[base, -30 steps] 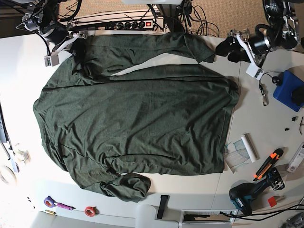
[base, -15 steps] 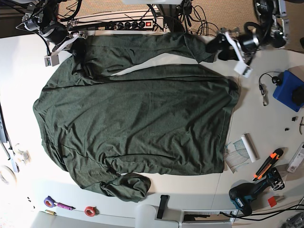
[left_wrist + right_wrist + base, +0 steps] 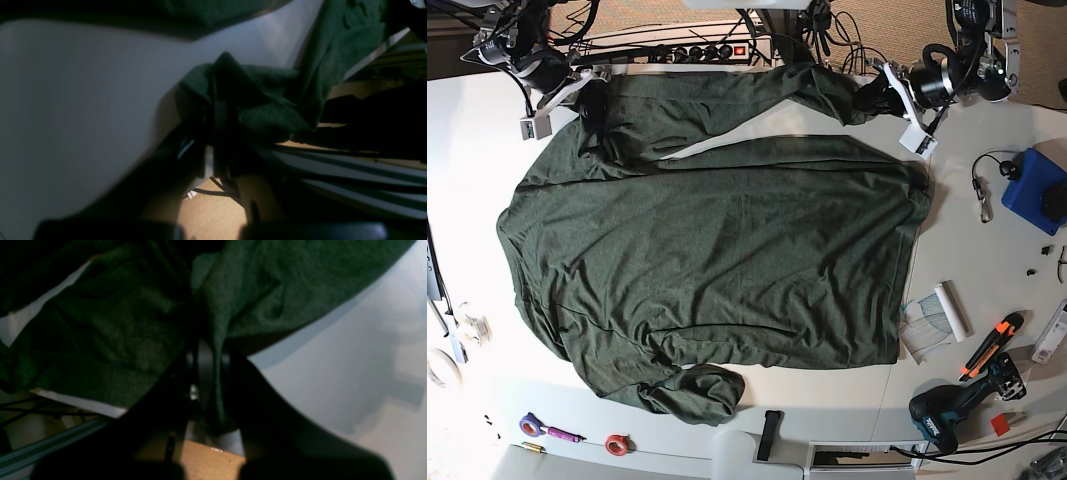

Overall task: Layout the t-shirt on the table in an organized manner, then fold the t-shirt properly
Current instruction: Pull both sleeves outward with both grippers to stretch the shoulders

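T-shirt (image 3: pixel 727 250): dark green, spread across the tabletop (image 3: pixel 987 260), long axis left to right; far edge doubled over as a band, bunched sleeve pointing near.
Left pincer (image 3: pixel 872 97): pinching the band's right end.
Right pincer (image 3: pixel 592 103): pinching the band's left end.

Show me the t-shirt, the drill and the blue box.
t-shirt (image 3: pixel 717 250): base view, middle of its body.
drill (image 3: pixel 933 414): base view, its dark and teal body.
blue box (image 3: pixel 1027 190): base view, its top face.
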`<control>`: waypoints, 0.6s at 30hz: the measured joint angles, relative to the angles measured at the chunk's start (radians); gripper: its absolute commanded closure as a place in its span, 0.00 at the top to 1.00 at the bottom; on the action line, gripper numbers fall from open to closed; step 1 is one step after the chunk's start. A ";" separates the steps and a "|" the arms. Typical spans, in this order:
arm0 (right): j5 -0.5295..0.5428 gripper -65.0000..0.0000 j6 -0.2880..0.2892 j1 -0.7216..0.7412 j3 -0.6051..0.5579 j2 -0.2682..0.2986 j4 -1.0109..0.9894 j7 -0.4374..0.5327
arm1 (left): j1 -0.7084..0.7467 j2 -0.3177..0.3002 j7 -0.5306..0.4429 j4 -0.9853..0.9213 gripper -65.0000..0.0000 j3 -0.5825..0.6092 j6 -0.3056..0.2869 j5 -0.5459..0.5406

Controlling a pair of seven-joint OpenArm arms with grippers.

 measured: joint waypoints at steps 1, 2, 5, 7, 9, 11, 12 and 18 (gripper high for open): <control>0.000 0.00 0.000 0.000 0.000 0.000 0.000 0.000 | -0.003 0.000 0.006 0.000 0.00 0.000 -0.013 0.001; 0.000 0.00 0.000 0.000 0.000 0.000 0.000 0.000 | -0.009 0.000 0.009 0.000 0.00 0.000 -0.012 0.001; 0.048 0.00 -0.004 0.000 0.000 0.000 0.000 -0.036 | -0.029 0.000 0.019 0.000 0.00 0.002 -0.024 -0.003; 0.065 0.00 0.003 -0.001 0.000 0.000 0.013 -0.050 | -0.033 -0.004 0.029 0.009 0.00 0.002 -0.057 -0.040; 0.077 0.00 0.015 -0.002 0.017 -0.001 0.048 -0.060 | -0.026 -0.006 0.048 0.034 0.00 0.002 -0.095 -0.098; 0.077 0.00 0.015 -0.003 0.054 0.000 0.087 -0.069 | -0.019 -0.005 0.067 0.048 0.00 0.002 -0.119 -0.141; 0.077 0.00 0.015 -0.003 0.076 0.000 0.104 -0.077 | -0.017 -0.005 0.072 0.050 0.00 0.002 -0.120 -0.153; 0.171 0.00 0.015 -0.019 0.177 0.000 0.195 -0.176 | -0.014 -0.006 0.096 0.054 0.00 0.002 -0.149 -0.196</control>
